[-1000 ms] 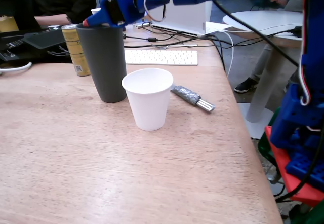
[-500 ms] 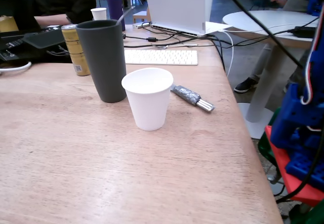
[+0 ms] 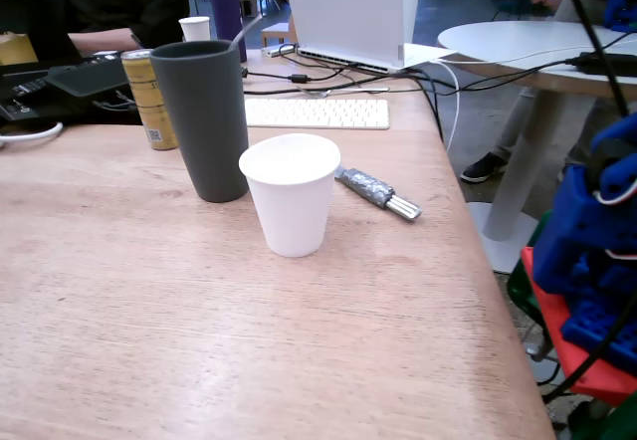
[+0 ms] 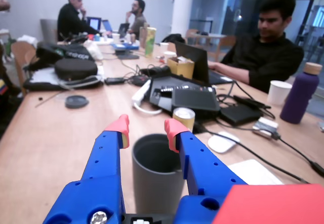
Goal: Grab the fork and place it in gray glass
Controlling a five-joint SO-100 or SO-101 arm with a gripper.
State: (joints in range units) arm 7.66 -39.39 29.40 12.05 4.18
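Note:
The fork (image 3: 378,192) lies on the wooden table just right of and behind the white paper cup (image 3: 292,196). Its handle is taped gray and its bare metal tines point right; the cup hides the handle's far end. The gray glass (image 3: 204,121) stands upright left of the cup and has a thin stick standing in it. My gripper (image 4: 147,130) is open and empty, with its orange-tipped blue fingers (image 4: 119,127) framing the glass's rim from a distance. In the fixed view the blue arm (image 3: 597,231) sits off the table's right edge, far from the fork.
A gold can (image 3: 149,97) stands behind the glass on the left. A white keyboard (image 3: 317,112), cables and a laptop (image 3: 353,7) lie at the back. The table's right edge (image 3: 478,261) runs close to the fork. A person (image 4: 263,51) sits across the table.

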